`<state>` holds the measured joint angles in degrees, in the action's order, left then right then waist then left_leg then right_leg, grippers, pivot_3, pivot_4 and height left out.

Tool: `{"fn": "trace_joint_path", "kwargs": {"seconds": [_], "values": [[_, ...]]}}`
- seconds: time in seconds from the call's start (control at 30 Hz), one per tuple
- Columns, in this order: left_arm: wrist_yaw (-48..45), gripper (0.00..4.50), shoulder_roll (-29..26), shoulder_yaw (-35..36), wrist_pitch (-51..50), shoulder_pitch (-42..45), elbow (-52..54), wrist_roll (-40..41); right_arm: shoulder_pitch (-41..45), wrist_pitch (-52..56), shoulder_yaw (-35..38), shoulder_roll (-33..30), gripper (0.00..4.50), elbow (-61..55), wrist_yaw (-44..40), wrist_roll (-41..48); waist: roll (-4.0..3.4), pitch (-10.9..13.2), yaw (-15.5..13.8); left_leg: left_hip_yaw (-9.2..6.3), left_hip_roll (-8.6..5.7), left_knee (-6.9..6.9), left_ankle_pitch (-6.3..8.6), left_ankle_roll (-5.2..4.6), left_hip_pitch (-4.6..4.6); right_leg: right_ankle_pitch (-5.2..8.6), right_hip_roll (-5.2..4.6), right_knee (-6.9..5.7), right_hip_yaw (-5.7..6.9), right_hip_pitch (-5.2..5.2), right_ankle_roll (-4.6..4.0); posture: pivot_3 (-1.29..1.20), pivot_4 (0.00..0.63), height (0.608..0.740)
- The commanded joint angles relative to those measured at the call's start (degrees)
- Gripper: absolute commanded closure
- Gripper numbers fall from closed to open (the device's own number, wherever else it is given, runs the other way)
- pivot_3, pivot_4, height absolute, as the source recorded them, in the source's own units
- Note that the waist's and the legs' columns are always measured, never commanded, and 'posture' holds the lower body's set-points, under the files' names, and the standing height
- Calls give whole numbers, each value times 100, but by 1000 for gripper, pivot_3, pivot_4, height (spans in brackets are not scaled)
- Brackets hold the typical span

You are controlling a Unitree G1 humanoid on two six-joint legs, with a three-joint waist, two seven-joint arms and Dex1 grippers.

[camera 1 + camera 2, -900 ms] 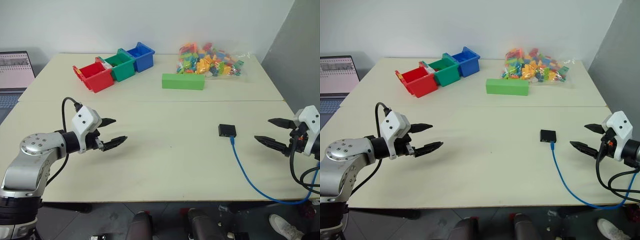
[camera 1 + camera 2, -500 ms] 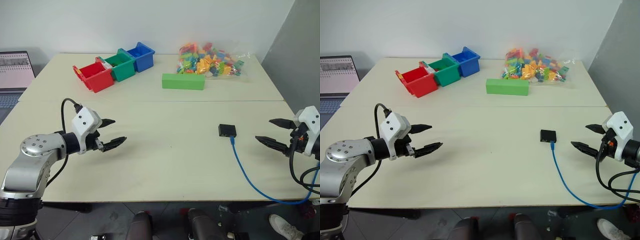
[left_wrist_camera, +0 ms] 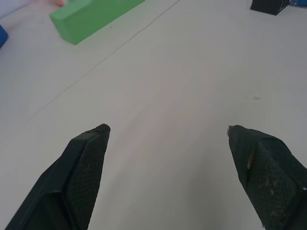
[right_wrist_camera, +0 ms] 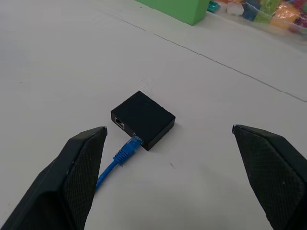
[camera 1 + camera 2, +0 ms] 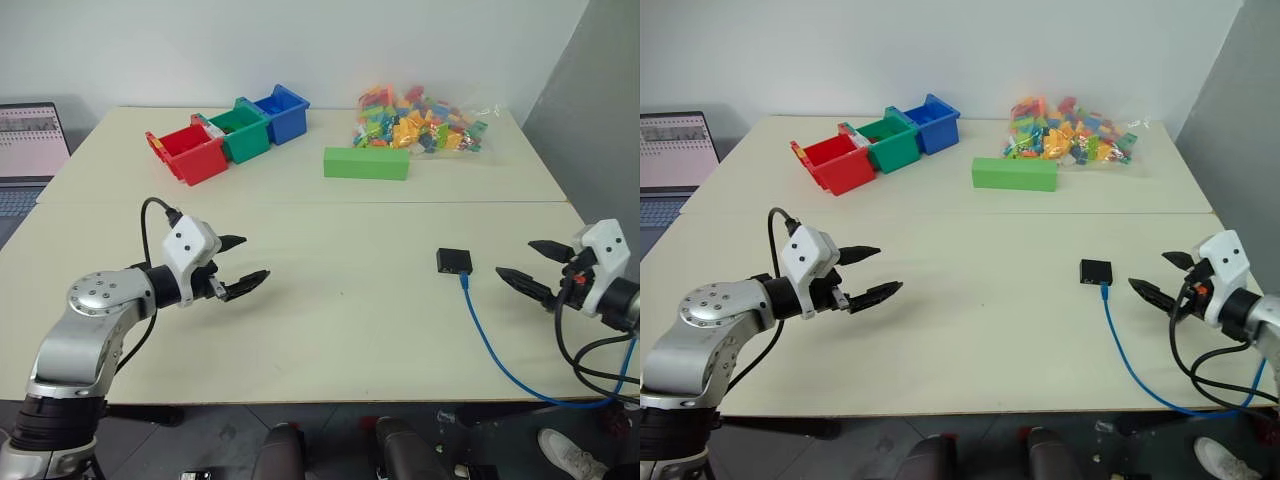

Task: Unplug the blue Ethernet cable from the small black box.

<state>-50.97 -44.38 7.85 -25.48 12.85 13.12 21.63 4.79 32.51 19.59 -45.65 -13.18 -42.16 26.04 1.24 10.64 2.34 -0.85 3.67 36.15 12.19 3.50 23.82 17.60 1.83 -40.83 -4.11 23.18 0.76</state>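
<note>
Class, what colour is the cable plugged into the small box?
Bright blue cable, clearest in the right wrist view.

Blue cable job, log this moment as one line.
cable: plugged into box | left gripper: open, over bare table | right gripper: open, facing box, not touching

Bright, even light from overhead falls across the pale table [image 5: 340, 300], with no glare. Shadows are soft and short: a faint one under the left gripper [image 5: 243, 270], a thin dark edge hugging the box [image 4: 143, 119]. Head views are sharp throughout. In the wrist views the near fingers [image 3: 76, 187] look slightly soft (far corners too).
</note>
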Motion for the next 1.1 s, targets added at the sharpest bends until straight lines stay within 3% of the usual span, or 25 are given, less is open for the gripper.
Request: {"fn": "trace_joint_path", "kwargs": {"seconds": [0.03, 0.27, 0.6, 0.7, 0.73, 0.9, 0.93, 1.1], "values": [[-359, 306, 1, -95, 26, 69, 445, 355, -43, 263, -77, 322, 63, -463, 733, -180, 0, 0, -8, 0, 0, 0, 0, 0, 0, 0, 0, 0, 0, 0, 0, 0, 150, 740], [-1444, 306, -436, -402, -261, 92, 743, 901, -335, 1220, -507, 1415, 63, -1290, 2102, -308, -2, -1, 3, -2, 1, -3, 0, 0, 0, 1, 2, -3, 0, 2, -1, 0, 150, 740], [-2027, 306, -453, -807, 86, 366, 409, 728, -44, 1282, -958, 2630, 63, -698, 3224, -792, 6, -6, 36, -1, 1, 0, 0, 0, -2, 1, 4, -4, -1, 3, 0, 0, 150, 740], [-1948, 306, -366, -846, 200, 409, 325, 636, 10, 1251, -1130, 2610, 498, -557, 3353, -1075, 17, -14, 44, -1, 1, 1, 0, 0, -3, 1, 4, -4, -2, 2, 0, 0, 150, 740], [-1923, 306, -347, -853, 223, 409, 300, 608, 28, 1283, -1151, 2612, 909, -543, 3397, -1130, 20, -16, 44, -1, 1, 1, 0, 0, -3, 1, 4, -4, -2, 2, 0, 0, 150, 740], [-1739, 306, -213, -804, 317, 401, 195, 517, 104, 1310, -1318, 2512, 1983, -573, 3307, -1270, 29, -21, 49, -2, 2, 1, 0, 0, -3, 1, 4, -4, -1, 2, 0, 0, 150, 740], [-1697, 306, -181, -796, 322, 408, 182, 513, 110, 1300, -1340, 2499, 2392, -566, 3287, -1283, 30, -22, 49, -2, 1, 1, 0, 0, -2, 1, 4, -4, -1, 2, 0, 0, 150, 740], [-1447, 306, 23, -837, 352, 550, 43, 366, 169, 1060, -1537, 2333, 3436, -340, 3146, -1467, 40, -30, 52, -2, 1, 3, -1, 0, -3, 1, 4, -5, -1, 1, 1, 0, 150, 740]]}}
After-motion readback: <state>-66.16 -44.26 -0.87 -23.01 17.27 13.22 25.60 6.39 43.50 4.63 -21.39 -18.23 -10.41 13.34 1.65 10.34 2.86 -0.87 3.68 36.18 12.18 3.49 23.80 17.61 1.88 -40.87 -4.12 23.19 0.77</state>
